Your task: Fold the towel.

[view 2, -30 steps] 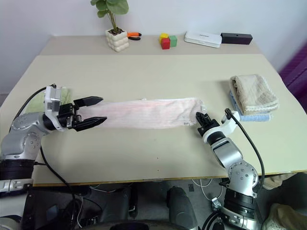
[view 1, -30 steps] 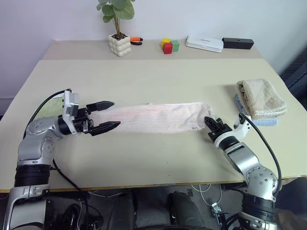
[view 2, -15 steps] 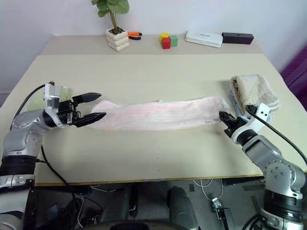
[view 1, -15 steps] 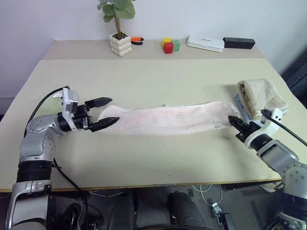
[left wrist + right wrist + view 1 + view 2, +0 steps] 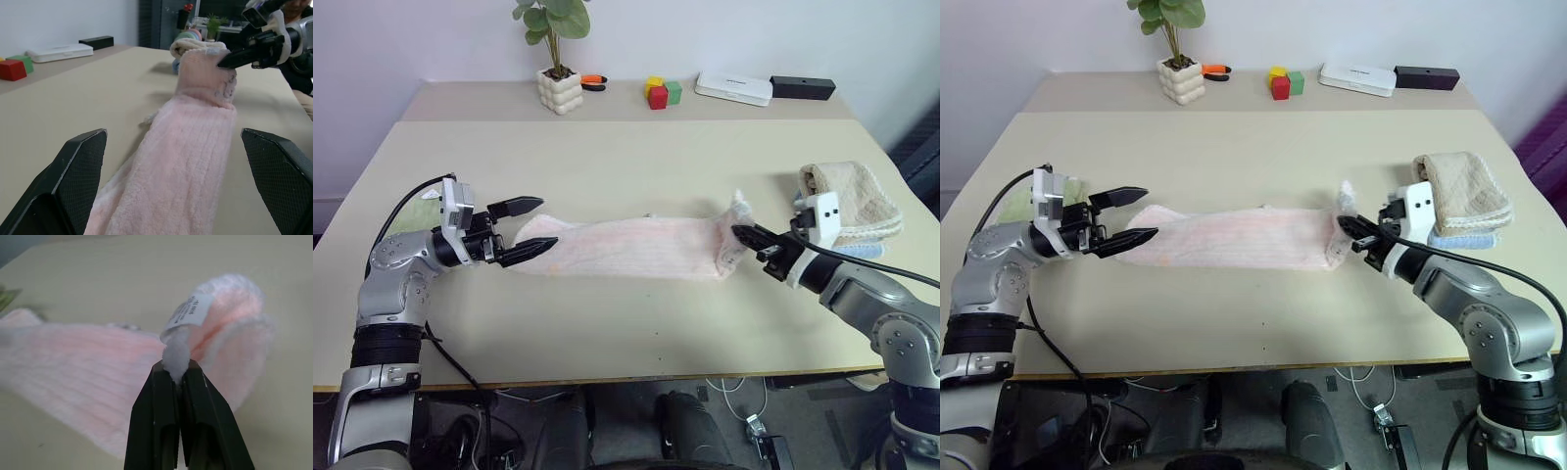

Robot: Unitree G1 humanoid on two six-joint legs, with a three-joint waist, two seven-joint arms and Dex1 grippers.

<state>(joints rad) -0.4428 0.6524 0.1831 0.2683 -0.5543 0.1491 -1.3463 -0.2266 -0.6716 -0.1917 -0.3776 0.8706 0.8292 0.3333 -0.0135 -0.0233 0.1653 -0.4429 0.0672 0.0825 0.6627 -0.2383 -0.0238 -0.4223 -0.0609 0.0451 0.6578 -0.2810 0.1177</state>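
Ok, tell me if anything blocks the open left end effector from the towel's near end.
Nothing visible does. The left end effector hangs open at the towel's end, bare table around it; the right end effector pinches the far end.

Both arms are built of rounded silver-grey metal segments joined by black collars. The left arm [image 5: 391, 284] carries a white camera block [image 5: 460, 208] at its wrist, and a black cable [image 5: 406, 211] loops out from that block. The right arm [image 5: 876, 308] bears a white block [image 5: 822, 213] with two small dark dots, and a black cable [image 5: 886, 272] along it. Each gripper has two black, tapered fingers [image 5: 68, 191] with finely textured inner faces.
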